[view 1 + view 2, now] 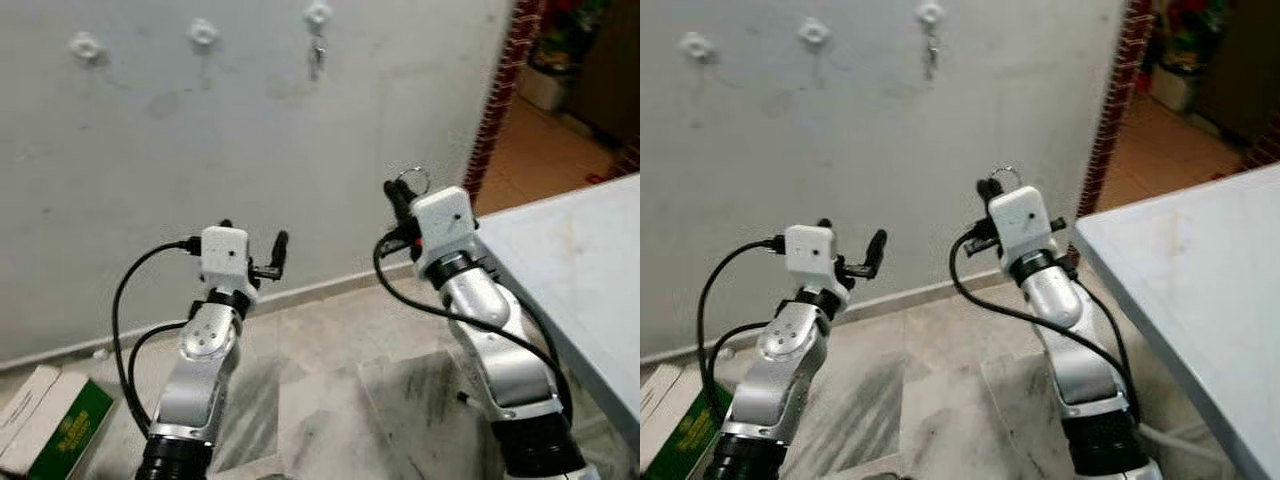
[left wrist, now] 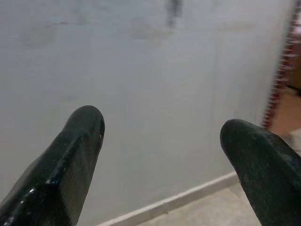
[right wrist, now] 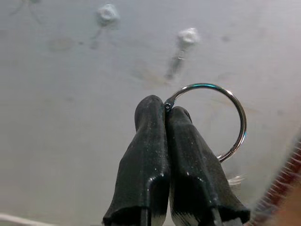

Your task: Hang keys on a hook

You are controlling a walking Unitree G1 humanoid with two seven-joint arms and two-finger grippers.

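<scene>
My right gripper [image 1: 398,196] is raised in front of the grey wall, shut on a silver key ring [image 3: 221,120] that sticks up past its fingertips [image 3: 162,113]. The ring [image 1: 411,181] stands well below the hooks. Three white hooks are fixed high on the wall: a left hook [image 1: 85,45], a middle hook [image 1: 203,32] and a right hook [image 1: 318,14] with a small key [image 1: 317,52] hanging from it. In the right wrist view, two of the hooks [image 3: 188,36] sit above the ring. My left gripper [image 1: 270,255] is open, held low and empty, facing the wall.
A white table [image 1: 580,270] stands at my right, close to the right arm. A red brick doorway edge [image 1: 497,95] lies right of the wall. A green and white box [image 1: 50,430] rests on the tiled floor at lower left.
</scene>
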